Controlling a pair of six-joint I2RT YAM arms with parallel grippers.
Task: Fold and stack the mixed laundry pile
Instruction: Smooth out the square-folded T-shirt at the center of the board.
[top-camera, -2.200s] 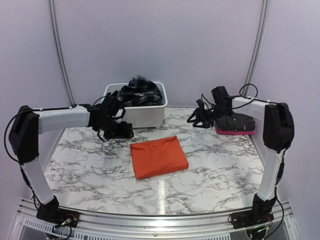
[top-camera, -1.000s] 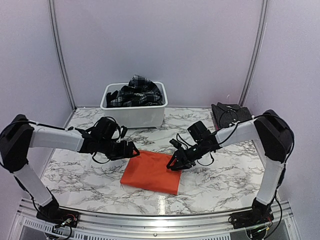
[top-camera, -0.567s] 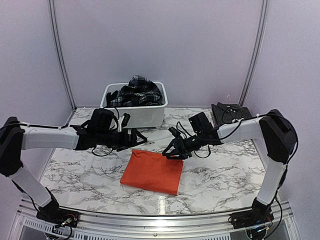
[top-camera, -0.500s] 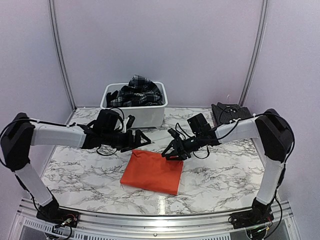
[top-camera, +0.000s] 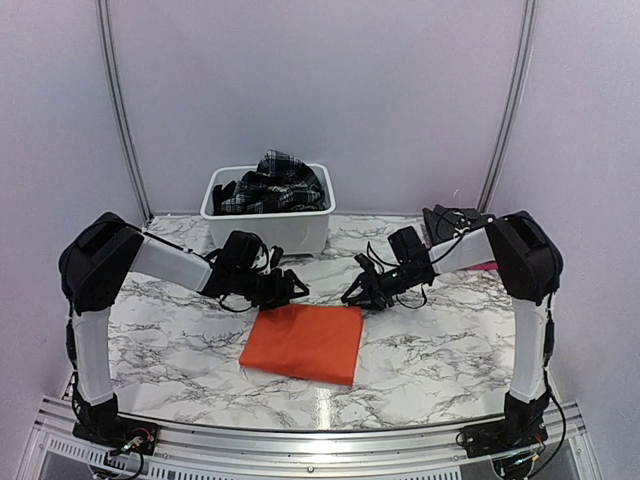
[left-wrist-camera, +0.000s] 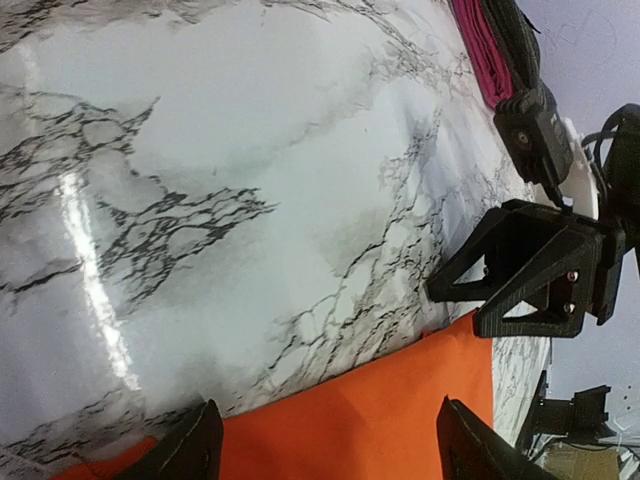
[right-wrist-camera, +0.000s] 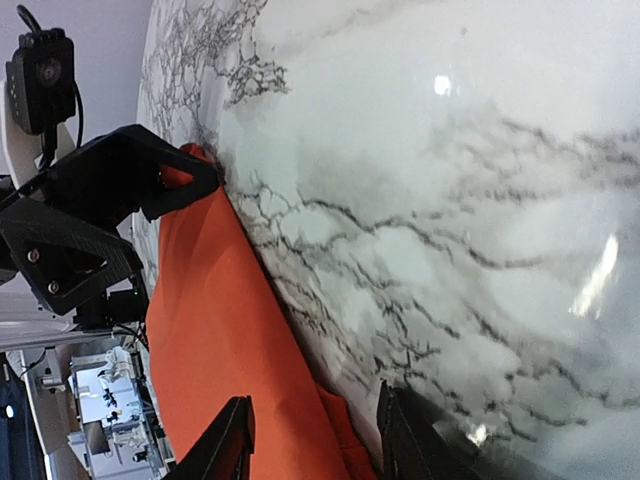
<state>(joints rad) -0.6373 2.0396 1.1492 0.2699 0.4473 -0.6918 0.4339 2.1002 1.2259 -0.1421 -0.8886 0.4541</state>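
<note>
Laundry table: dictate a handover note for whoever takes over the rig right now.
Left gripper: open, at the far left corner of the orange shirt.
Right gripper: open, at the shirt's far right corner.
Orange shirt: folded flat, middle of the table.
Plaid garment: unfolded, in the tub.
Dark folded pile: far right.
Done: shirt folded.
To do: stack the shirt, then fold and stack the plaid garment.

The folded T-shirt (top-camera: 303, 343) lies on the table (top-camera: 440, 340), its rear edge close under the left jaws and the right jaws, which face each other. Behind the left jaws stands the tub (top-camera: 268, 228), holding the skirt (top-camera: 275, 182). Behind the right jaws lies a garment stack (top-camera: 455, 222).
</note>
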